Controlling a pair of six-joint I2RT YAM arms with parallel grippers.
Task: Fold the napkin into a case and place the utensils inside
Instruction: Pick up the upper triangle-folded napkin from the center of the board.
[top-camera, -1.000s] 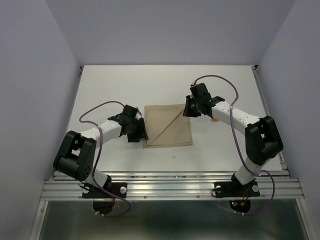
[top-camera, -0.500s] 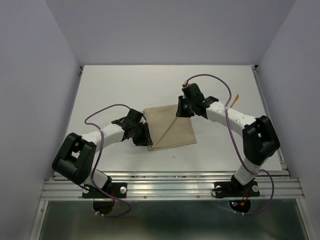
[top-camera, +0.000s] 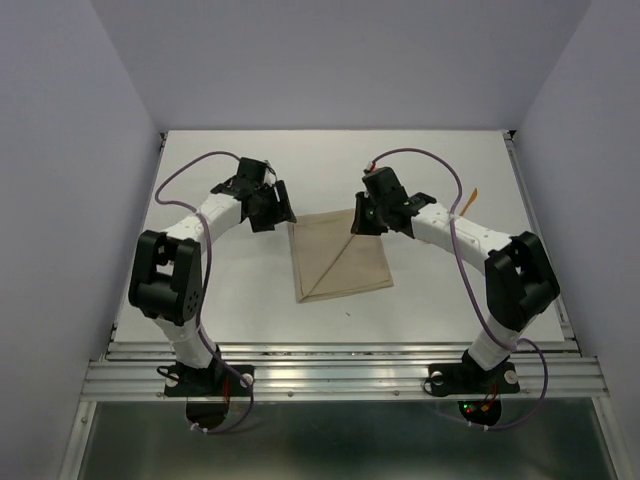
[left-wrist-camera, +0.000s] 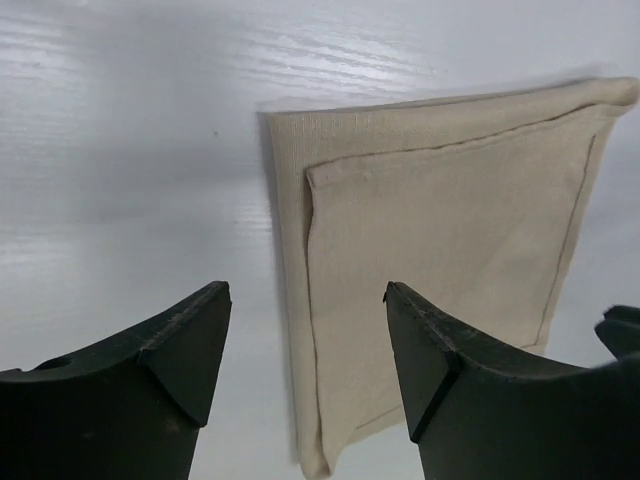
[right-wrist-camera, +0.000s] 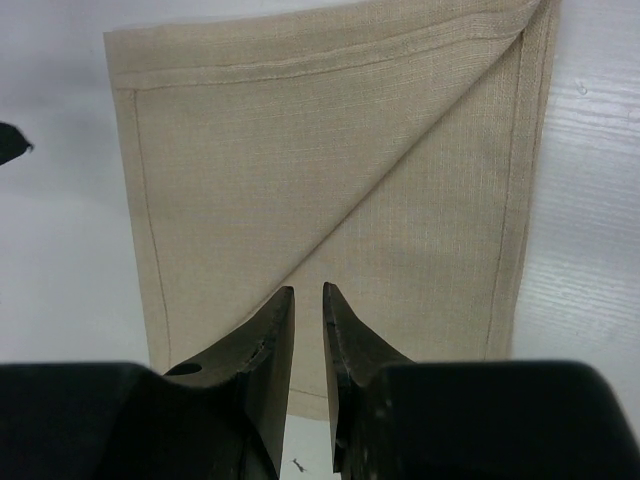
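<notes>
Top external view: the tan napkin (top-camera: 340, 258) lies flat near the middle of the white counter (top-camera: 220, 300), folded over itself with a diagonal crease running from its far right corner toward its near left corner. The left tool (top-camera: 280, 210) sits just beside the cloth's far left corner, apart from it. In the left wrist view its fingers (left-wrist-camera: 180, 350) are spread wide with nothing between them, and the cloth lies ahead. The right tool (top-camera: 360, 222) is at the far right corner. In the right wrist view its fingers (right-wrist-camera: 270, 330) stand nearly together with a thin slit, tips over the cloth by the crease; whether they pinch it I cannot tell. One orange utensil (top-camera: 470, 198) lies beyond the right arm, well apart from the napkin.
</notes>
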